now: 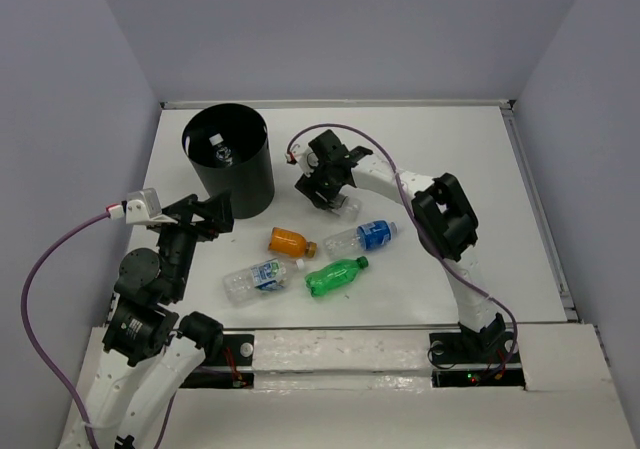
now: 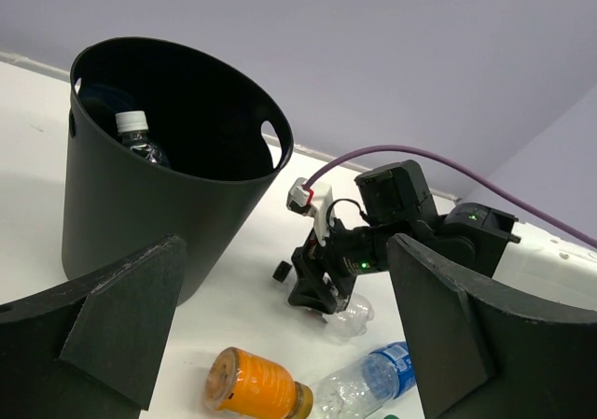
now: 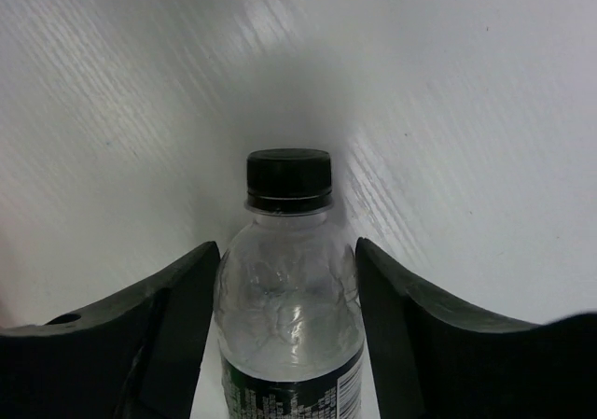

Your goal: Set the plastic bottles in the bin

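Note:
The black bin (image 1: 245, 184) stands at the back left; one clear bottle with a white cap (image 1: 221, 153) lies inside it and shows in the left wrist view (image 2: 140, 139). My right gripper (image 1: 328, 191) is down at the table, its fingers closed against the sides of a clear bottle with a black cap and dark label (image 3: 289, 298), which also shows from above (image 1: 346, 207). An orange bottle (image 1: 289, 241), a blue-labelled clear bottle (image 1: 362, 236), a green bottle (image 1: 335, 275) and a green-blue-labelled clear bottle (image 1: 257, 278) lie on the table. My left gripper (image 1: 208, 217) is open and empty beside the bin.
The white table (image 1: 450, 159) has a raised rim at the back and right. Purple cables loop off both arms. The left wrist view shows the bin (image 2: 140, 214), the orange bottle (image 2: 252, 382) and the right gripper (image 2: 326, 293) ahead.

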Robot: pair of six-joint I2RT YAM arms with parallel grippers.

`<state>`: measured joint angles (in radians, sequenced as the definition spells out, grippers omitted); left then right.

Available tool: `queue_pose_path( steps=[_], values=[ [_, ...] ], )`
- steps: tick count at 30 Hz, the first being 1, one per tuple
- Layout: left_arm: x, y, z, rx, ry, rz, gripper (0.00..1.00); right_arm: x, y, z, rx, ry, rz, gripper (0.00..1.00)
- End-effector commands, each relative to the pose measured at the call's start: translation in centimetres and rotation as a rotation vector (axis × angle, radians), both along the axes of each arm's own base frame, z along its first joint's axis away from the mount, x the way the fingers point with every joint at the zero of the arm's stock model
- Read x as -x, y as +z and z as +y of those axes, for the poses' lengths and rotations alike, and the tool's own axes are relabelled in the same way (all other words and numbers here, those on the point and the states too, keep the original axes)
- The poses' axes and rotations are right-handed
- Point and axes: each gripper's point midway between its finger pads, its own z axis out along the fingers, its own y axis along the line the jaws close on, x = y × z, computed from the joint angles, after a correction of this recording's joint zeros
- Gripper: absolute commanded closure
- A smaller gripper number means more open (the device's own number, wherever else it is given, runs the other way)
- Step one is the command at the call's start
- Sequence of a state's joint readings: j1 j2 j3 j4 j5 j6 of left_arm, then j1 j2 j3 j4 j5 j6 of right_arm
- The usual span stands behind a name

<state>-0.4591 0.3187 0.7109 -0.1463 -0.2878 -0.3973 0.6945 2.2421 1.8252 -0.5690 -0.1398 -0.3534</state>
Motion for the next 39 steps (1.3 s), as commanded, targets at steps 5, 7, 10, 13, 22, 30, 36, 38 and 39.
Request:
queue_pose_path(
  steps=[5,7,10,13,22,30,36,38,39],
  values=[
    [-0.3,0.9,-0.2,-0.002,-0.003,-0.033,0.01,-3.2,3.4,0.6,-0.032,-0.064,-0.174,0.51],
    [-0.3,0.9,-0.2,-0.004,-0.004,-0.034,0.01,-4.5,6.5,1.3,-0.1,-0.099,-0.253,0.53],
    [-0.3,1.0,-0.2,-0.002,-0.001,-0.036,0.01,-5.9,12.1,1.4,-0.195,-0.164,-0.381,0.57],
    [-0.3,0.9,-0.2,-0.002,-0.003,-0.036,0.01,-6.0,19.8,1.7,-0.37,-0.219,-0.496,0.6],
    [-0.6,0.7,-0.1,-0.004,0.005,-0.029,0.01,0.1,39.1,8.3,-0.935,-0.118,-0.585,0.6],
    [-0.2,1.1,0.6,0.008,0.027,-0.044,0.01,2.7,47.8,13.6,-1.364,0.038,-0.591,0.6],
    [-0.2,1.2,0.6,0.012,0.027,-0.049,0.01,1.0,44.6,18.3,-1.451,0.053,-0.528,0.58],
    [-0.2,1.2,0.6,0.01,0.027,-0.048,0.01,0.0,41.6,20.1,-1.418,0.036,-0.512,0.54],
    [-0.2,1.2,0.7,0.01,0.029,-0.048,0.01,0.1,41.5,20.5,-1.412,0.026,-0.516,0.37]
  ],
)
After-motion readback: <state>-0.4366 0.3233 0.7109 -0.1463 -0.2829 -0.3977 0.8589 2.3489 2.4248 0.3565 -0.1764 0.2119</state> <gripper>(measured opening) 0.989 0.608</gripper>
